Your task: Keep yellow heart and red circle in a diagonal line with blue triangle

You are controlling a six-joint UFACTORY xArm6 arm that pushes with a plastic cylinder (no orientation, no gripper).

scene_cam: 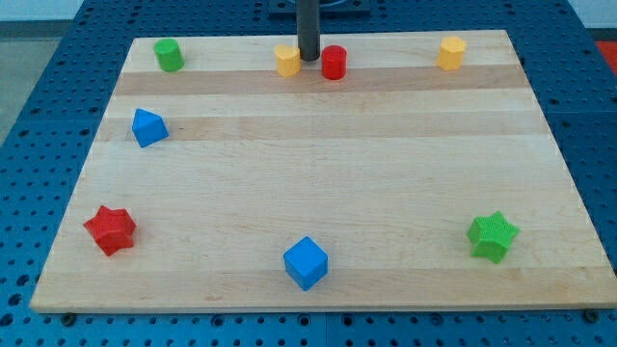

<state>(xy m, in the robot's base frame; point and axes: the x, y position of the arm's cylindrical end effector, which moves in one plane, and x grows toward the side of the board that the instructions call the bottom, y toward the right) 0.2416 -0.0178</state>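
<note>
eight blocks sit on the wooden counter [318, 173] over blue pegboard [58, 58]: near the far edge, green cylinder [169, 55], yellow heart [287, 60], my tip [308, 60], no claw, just between it and red circle [334, 63], yellow hexagon [451, 53]; blue triangle [148, 127] by the left edge; red star [110, 229], blue cube [306, 263], green star [493, 236] near the front edge.

A single camera looks down at a slant from beyond the near, bottom edge of the wooden worktop [318, 173], facing its far edge at the view's top, far enough back to take in nearly the whole board and some blue perforated surface [48, 87] around it.
</note>
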